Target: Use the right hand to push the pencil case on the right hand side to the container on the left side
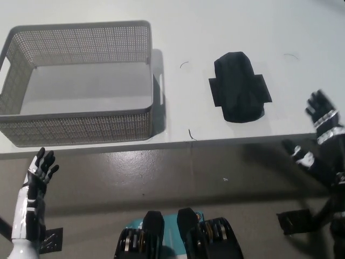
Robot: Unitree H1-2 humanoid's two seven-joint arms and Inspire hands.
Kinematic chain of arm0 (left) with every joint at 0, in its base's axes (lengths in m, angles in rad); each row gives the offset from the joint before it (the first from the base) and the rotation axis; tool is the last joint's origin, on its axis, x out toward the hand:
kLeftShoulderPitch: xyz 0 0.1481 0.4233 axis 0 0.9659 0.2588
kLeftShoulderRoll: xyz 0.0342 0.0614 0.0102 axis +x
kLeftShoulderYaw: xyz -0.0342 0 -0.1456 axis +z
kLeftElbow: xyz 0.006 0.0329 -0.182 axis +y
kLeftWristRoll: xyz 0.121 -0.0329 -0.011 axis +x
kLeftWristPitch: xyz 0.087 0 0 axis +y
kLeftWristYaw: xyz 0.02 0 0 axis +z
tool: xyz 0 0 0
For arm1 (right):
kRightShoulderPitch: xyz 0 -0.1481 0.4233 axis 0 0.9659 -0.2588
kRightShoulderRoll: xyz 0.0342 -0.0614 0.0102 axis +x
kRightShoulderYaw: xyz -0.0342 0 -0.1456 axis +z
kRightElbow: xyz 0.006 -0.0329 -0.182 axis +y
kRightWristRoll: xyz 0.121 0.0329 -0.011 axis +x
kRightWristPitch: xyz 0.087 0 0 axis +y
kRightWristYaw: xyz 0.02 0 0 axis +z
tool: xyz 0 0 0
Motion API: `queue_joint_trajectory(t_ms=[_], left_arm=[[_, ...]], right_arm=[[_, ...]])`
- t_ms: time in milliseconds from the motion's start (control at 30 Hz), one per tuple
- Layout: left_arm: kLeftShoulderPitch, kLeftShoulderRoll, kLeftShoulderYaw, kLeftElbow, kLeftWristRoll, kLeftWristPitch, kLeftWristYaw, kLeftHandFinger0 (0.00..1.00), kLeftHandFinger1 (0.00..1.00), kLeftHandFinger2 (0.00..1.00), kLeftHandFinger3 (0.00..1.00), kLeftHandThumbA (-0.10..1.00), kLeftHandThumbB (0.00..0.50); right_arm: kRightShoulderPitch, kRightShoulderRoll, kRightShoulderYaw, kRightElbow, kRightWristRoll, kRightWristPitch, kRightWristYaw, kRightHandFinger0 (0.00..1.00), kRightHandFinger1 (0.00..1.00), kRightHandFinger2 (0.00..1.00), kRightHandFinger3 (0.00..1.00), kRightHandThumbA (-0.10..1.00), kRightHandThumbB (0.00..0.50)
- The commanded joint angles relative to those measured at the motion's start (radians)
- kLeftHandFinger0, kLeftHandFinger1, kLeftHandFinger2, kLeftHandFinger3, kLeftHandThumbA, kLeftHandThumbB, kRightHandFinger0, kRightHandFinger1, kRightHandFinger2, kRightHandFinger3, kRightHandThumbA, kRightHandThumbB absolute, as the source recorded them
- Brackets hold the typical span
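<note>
Basket [81, 127] sits on the table [215, 32] at its left end, near wall just behind the front edge. Pencil case [239, 86] lies on the table to the basket's right, apart from it, back from the front edge. Right hand [322, 127] at the front edge, right of the case; left hand [40, 172] before the front edge, below the basket's left end.

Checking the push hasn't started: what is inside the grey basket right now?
Nothing shows inside the grey basket; its bare floor is visible. The mesh front wall hides the strip behind it. The black pencil case lies outside.
</note>
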Motion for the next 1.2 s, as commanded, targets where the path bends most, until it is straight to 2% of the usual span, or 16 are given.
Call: queue_joint_trajectory(t_ms=[0,267,400,467,500,633,733,767,1167], left_arm=[[-0.01,0.016,0.007,-0.038,-0.018,-0.058,-0.025,1.0,1.0,1.0,1.0,1.0,0.203],[-0.006,0.012,0.012,-0.049,-0.02,-0.058,-0.032,1.0,1.0,1.0,1.0,1.0,0.212],[-0.007,0.008,0.012,-0.051,-0.039,-0.058,-0.044,1.0,1.0,1.0,1.0,1.0,0.271],[-0.007,0.006,0.011,-0.054,-0.038,-0.058,-0.043,1.0,1.0,1.0,1.0,1.0,0.289],[-0.007,0.006,0.008,-0.054,-0.039,-0.058,-0.045,1.0,1.0,1.0,1.0,1.0,0.31],[-0.009,0.006,0.003,-0.048,-0.051,-0.058,-0.061,1.0,1.0,1.0,1.0,1.0,0.33],[-0.007,-0.001,-0.002,-0.05,-0.05,-0.058,-0.069,1.0,1.0,1.0,1.0,1.0,0.324],[-0.007,-0.006,-0.005,-0.053,-0.046,-0.058,-0.073,1.0,1.0,1.0,1.0,1.0,0.32],[0.005,-0.028,-0.026,-0.071,-0.05,-0.058,-0.097,1.0,1.0,1.0,1.0,1.0,0.293]], right_arm=[[-0.079,-0.028,-0.035,-0.027,0.047,-0.012,-0.002,1.0,1.0,1.0,1.0,1.0,0.328],[-0.225,-0.071,-0.075,0.079,0.066,-0.016,0.004,1.0,1.0,1.0,1.0,1.0,0.289],[-0.32,-0.096,-0.08,0.185,0.069,-0.034,0.018,1.0,1.0,1.0,1.0,1.0,0.264],[-0.361,-0.104,-0.082,0.231,0.064,-0.026,0.016,1.0,1.0,1.0,1.0,1.0,0.285],[-0.391,-0.107,-0.084,0.268,0.067,-0.019,0.014,1.0,1.0,1.0,1.0,1.0,0.319],[-0.461,-0.111,-0.087,0.356,0.061,-0.025,0.014,1.0,1.0,1.0,1.0,1.0,0.329],[-0.516,-0.117,-0.082,0.435,0.045,-0.039,0.014,1.0,1.0,1.0,1.0,1.0,0.312],[-0.542,-0.116,-0.082,0.475,0.045,-0.048,0.016,1.0,1.0,1.0,1.0,1.0,0.292],[-0.798,-0.127,-0.067,0.942,0.017,-0.17,0.029,1.0,1.0,1.0,1.0,1.0,0.317]])
